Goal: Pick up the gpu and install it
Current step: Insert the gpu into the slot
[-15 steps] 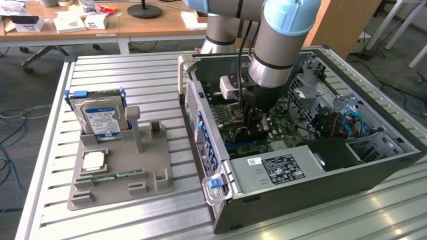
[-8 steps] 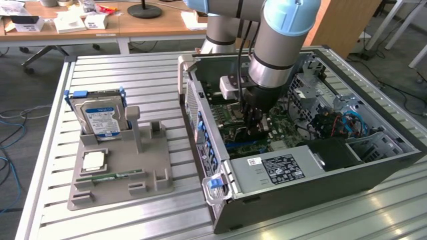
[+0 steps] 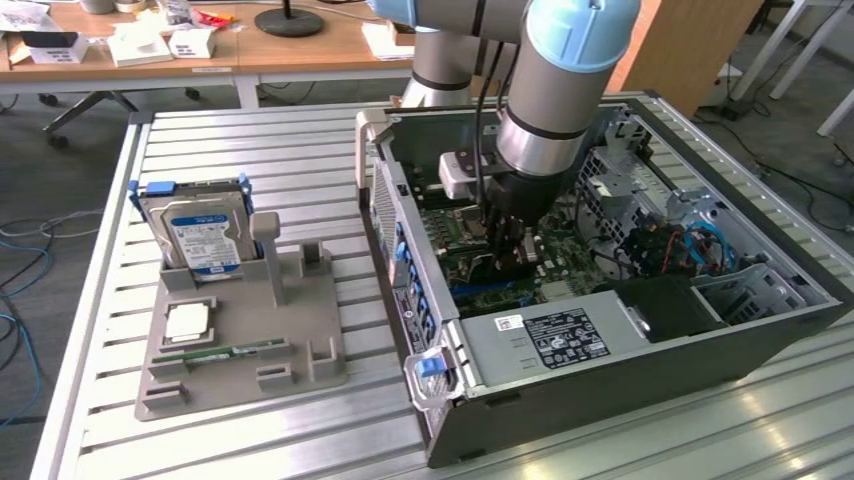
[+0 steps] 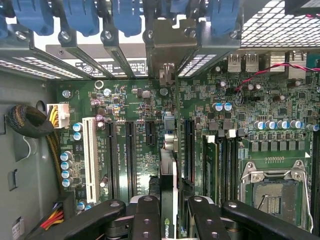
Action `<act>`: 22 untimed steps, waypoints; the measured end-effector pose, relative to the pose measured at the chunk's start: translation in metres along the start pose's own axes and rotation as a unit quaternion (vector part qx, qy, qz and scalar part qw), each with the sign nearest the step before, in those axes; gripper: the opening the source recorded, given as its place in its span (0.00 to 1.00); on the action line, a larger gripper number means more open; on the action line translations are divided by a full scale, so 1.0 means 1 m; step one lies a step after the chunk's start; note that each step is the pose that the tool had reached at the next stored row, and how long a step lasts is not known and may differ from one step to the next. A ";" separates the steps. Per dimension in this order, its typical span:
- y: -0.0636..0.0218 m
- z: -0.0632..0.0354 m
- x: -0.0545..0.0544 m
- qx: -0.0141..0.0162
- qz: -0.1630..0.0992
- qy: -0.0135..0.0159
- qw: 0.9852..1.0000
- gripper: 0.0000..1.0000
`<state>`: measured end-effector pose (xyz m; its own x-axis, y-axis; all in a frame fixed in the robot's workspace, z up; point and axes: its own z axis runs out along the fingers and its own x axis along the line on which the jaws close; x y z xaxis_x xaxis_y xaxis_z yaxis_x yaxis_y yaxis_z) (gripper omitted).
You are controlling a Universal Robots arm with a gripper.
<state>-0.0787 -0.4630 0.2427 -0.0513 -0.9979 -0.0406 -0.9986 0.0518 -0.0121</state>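
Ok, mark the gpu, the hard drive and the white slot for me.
gpu (image 4: 168,200), wrist view, on its edge facing the camera.
hard drive (image 3: 207,238), exterior view, on its labelled face.
white slot (image 4: 90,155), wrist view, at mid-length.

PC case (image 3: 601,400) at the exterior view's right, parts stand (image 3: 240,345) at left, gpu (image 4: 168,185) in hand (image 4: 169,205) over mobo (image 4: 135,102)

gpu (image 4: 168,195) with dull metal bracket (image 4: 167,47)

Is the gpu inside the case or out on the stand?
Inside: gpu stands edge-on over the motherboard, gripped by the end effector. Seated: cannot tell.
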 end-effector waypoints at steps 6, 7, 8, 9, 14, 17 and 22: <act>0.0009 -0.0001 0.000 0.003 0.000 -0.001 1.000 0.26; 0.0010 -0.0001 0.000 0.003 0.000 -0.002 1.000 0.26; 0.0011 0.0000 0.000 0.004 0.000 -0.002 1.000 0.26; 0.0012 0.0000 0.000 0.004 0.000 -0.002 1.000 0.26; 0.0024 0.0000 0.000 0.006 0.000 -0.002 1.000 0.26; 0.0030 -0.0001 0.000 0.008 0.000 -0.002 1.000 0.26; 0.0032 0.0000 0.000 0.008 0.000 -0.002 1.000 0.26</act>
<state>-0.0818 -0.4630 0.2427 -0.0507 -0.9977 -0.0448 -0.9983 0.0520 -0.0279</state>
